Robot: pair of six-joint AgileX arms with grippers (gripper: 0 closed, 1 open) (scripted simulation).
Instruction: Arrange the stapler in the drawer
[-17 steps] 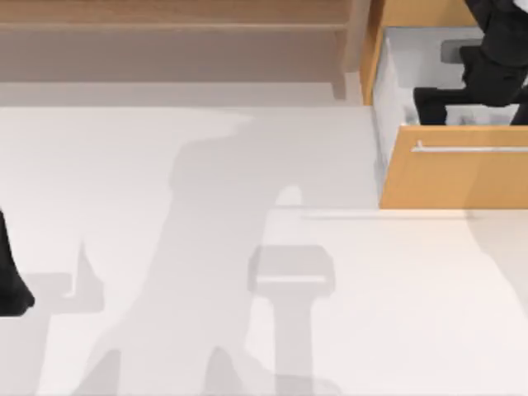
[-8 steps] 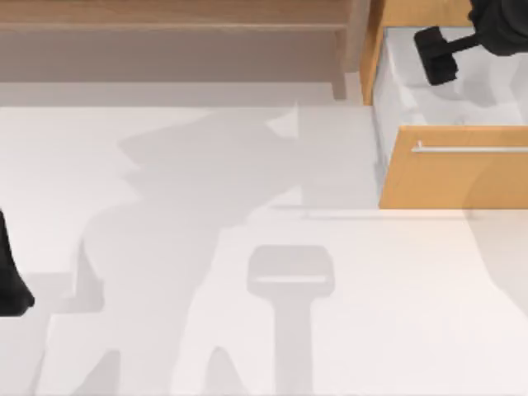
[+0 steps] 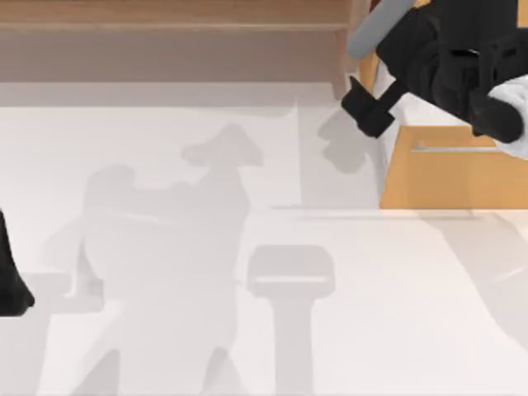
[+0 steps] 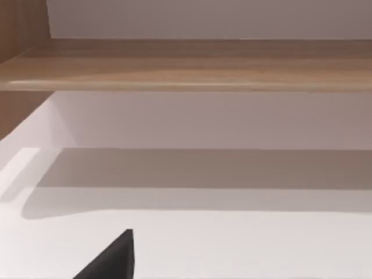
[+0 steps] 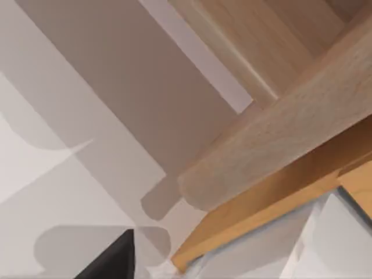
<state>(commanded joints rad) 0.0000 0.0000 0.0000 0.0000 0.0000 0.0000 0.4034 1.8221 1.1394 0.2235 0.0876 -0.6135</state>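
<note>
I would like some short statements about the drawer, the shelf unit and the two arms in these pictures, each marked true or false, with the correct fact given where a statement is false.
1. The drawer stands pulled open at the table's right side. True.
2. The right gripper is down by the table's near edge. False: it is at the far right, at the drawer's left edge, beside the shelf unit.
3. The left arm is parked at the table's left edge. True.
4. The drawer front has a round knob. False: it has a thin horizontal silver bar handle.
5. The shelf unit stands along the table's far side, left of the drawer. True.
</note>
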